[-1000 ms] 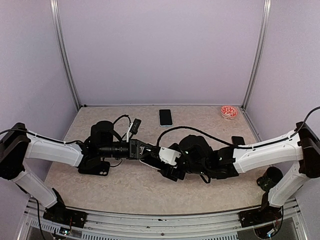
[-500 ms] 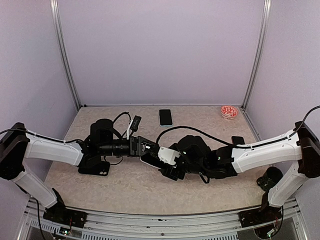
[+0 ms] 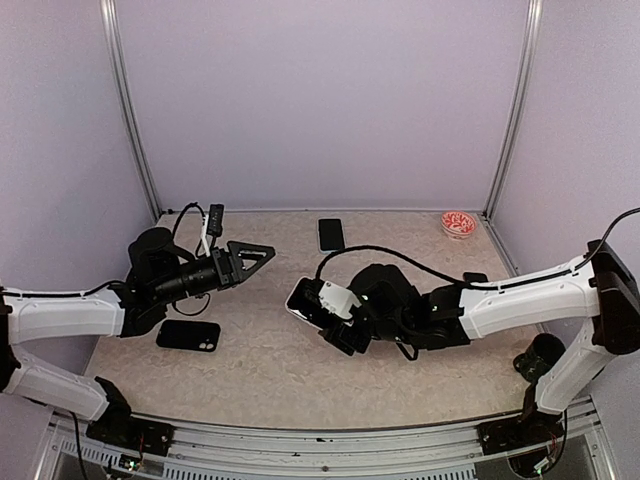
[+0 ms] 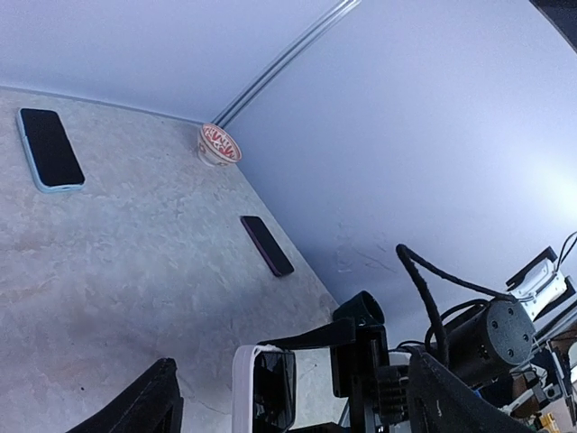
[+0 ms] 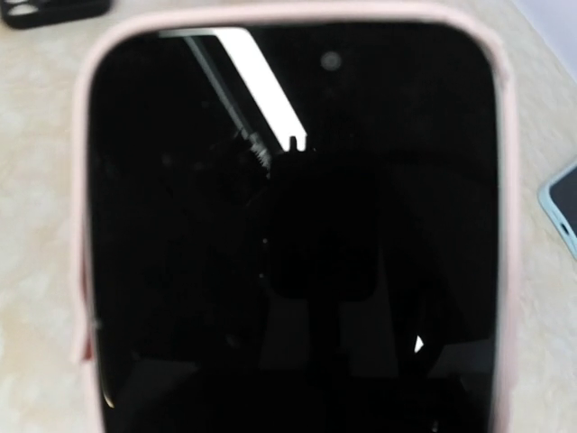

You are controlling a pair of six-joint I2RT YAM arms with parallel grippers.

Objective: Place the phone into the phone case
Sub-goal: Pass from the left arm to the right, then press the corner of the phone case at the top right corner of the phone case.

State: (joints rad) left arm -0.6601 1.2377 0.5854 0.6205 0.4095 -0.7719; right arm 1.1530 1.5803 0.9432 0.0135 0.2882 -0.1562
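Now left end effector (image 3: pixel 262 256) has released the phone (image 3: pixel 300 298).

Lower end of phone (image 5: pixel 293 225) off-frame

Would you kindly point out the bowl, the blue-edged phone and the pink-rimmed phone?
bowl (image 3: pixel 459 223), top view, patterned inside.
blue-edged phone (image 3: pixel 331 234), top view, screen middle.
pink-rimmed phone (image 5: pixel 288 225), right wrist view, dark screen.

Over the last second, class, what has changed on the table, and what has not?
The left gripper opened, let go of the phone and drew back to the left. The right gripper still holds the phone, now alone. The black case, blue phone, bowl and dark phone stayed put.
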